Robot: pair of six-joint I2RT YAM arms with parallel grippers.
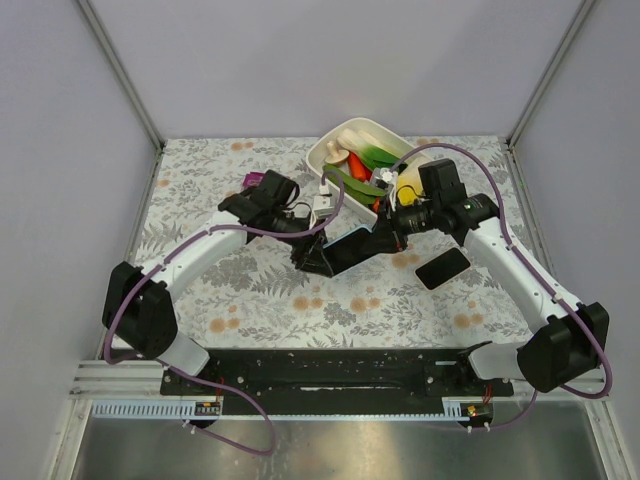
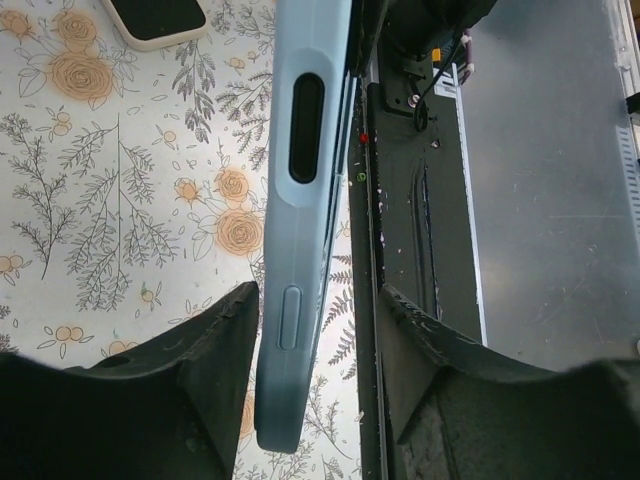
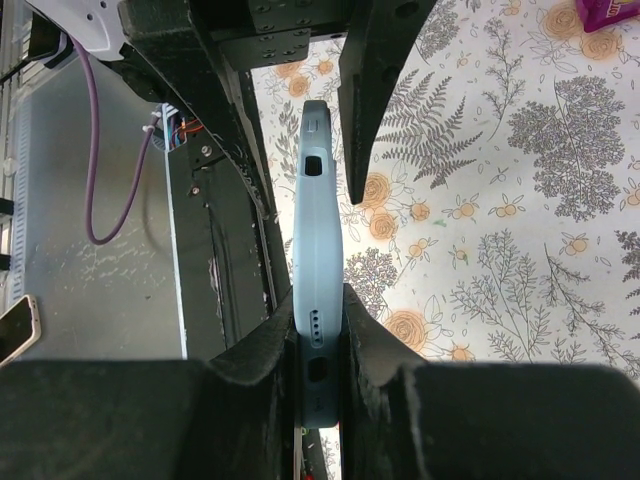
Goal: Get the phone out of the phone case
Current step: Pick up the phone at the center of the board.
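Top: blue phone case aloft between arms above counter; extraction underway
Left wrist: left gripper half-wide, straddling case, unclamped
Right wrist: right gripper pinches port end; phone itself indiscernible; next, left must clamp, peel case away

Scanning every view for lettering now. Can't read a thing along the phone case, just moulded buttons and slots. Checking the purple packet at the corner of the right wrist view: cropped and blurred, so can't make out any print. Finding no legible brand, number or sign anywhere else.
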